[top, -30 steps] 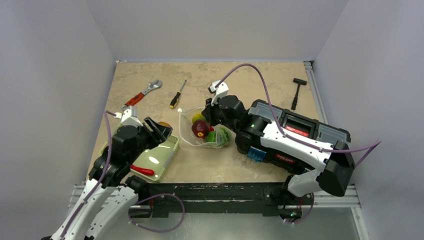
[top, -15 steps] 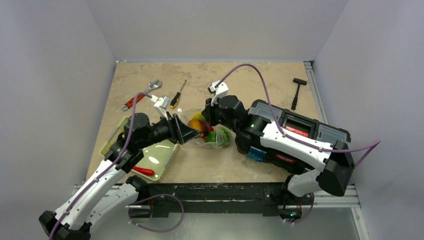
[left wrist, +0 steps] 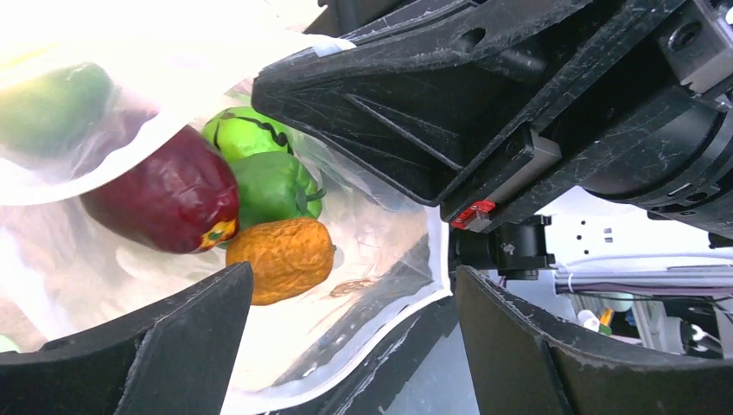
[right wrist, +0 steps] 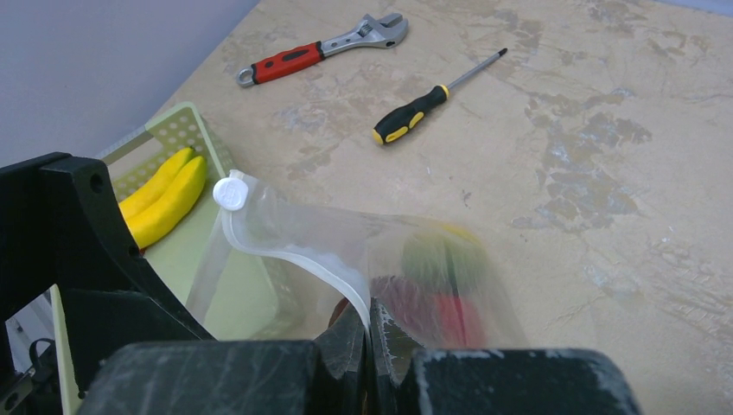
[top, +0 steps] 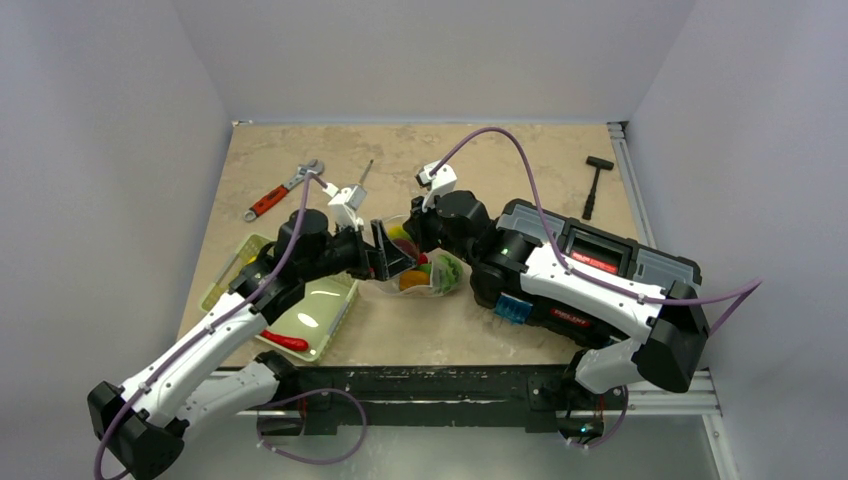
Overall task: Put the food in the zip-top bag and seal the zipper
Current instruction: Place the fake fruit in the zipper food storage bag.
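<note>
The clear zip-top bag (top: pixel 432 285) lies mid-table, its mouth held up and open. My right gripper (top: pixel 418 238) is shut on the zipper strip (right wrist: pixel 302 259) at the mouth edge, as the right wrist view (right wrist: pixel 370 327) shows. My left gripper (top: pixel 400 252) is open and empty at the bag's mouth (left wrist: pixel 354 346). Inside the bag lie a dark maroon fruit (left wrist: pixel 173 194), a green pepper (left wrist: pixel 272 186), another green piece (left wrist: pixel 246 130) and an orange piece (left wrist: pixel 281 259). The long red chilli (top: pixel 285 342) lies in the pale green basket (top: pixel 335 300).
A black toolbox (top: pixel 600 262) sits under my right arm. A hammer (top: pixel 597 185) lies far right, a red-handled wrench (top: pixel 275 197) and a screwdriver (right wrist: pixel 432 99) at the back left. Yellow bananas (right wrist: pixel 164 203) lie in the basket.
My left arm swung from over the basket to the bag's mouth. An orange piece now lies in the bag. My right gripper has kept hold of the bag edge.
</note>
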